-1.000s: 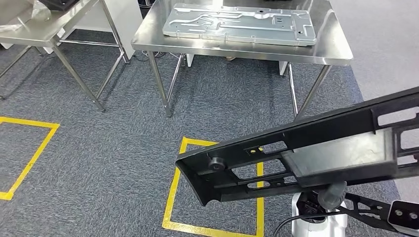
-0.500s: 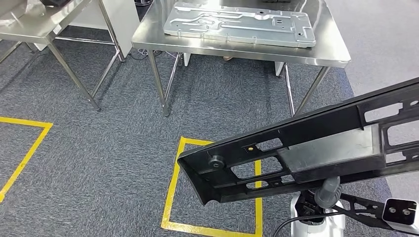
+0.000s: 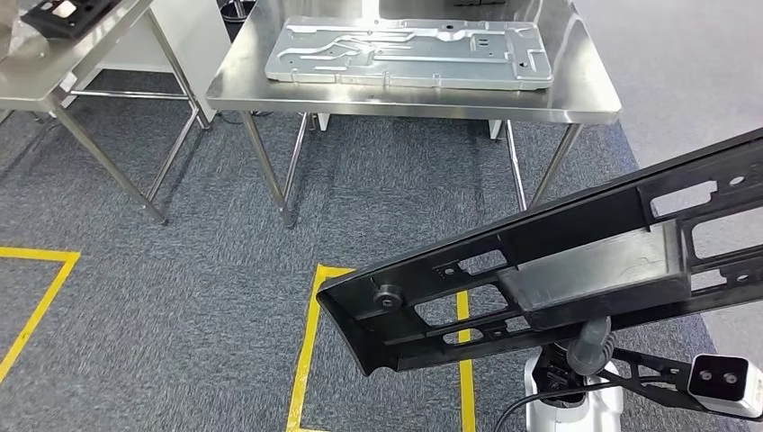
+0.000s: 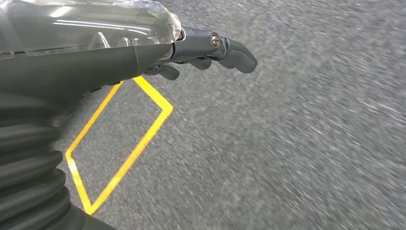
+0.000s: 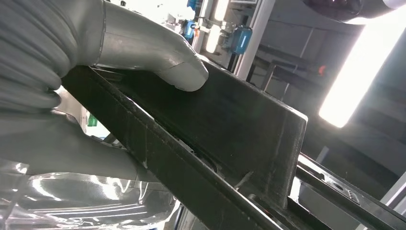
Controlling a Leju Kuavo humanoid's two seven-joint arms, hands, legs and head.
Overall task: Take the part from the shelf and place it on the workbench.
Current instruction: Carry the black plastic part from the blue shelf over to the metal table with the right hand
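A long black plastic part (image 3: 558, 270) with cut-outs slants across the lower right of the head view, its free end low over the floor. My right hand (image 3: 589, 349) holds it from underneath, mostly hidden by it. In the right wrist view the thumb of the right hand (image 5: 119, 48) presses on the flat face of the black part (image 5: 230, 124). The steel workbench (image 3: 576, 103) stands ahead at the top of the head view. My left hand (image 4: 206, 48) hangs over the carpet with its fingers stretched out, holding nothing.
A large silver stamped plate (image 3: 405, 54) covers much of the workbench top. A second steel table (image 3: 54, 76) with a black part (image 3: 63, 13) stands at the far left. Yellow tape squares (image 3: 310, 351) mark the grey carpet.
The whole picture has shifted: the workbench and tape marks have slid left and the bench shows more fully, so the camera has moved. The black part stays in my right hand.
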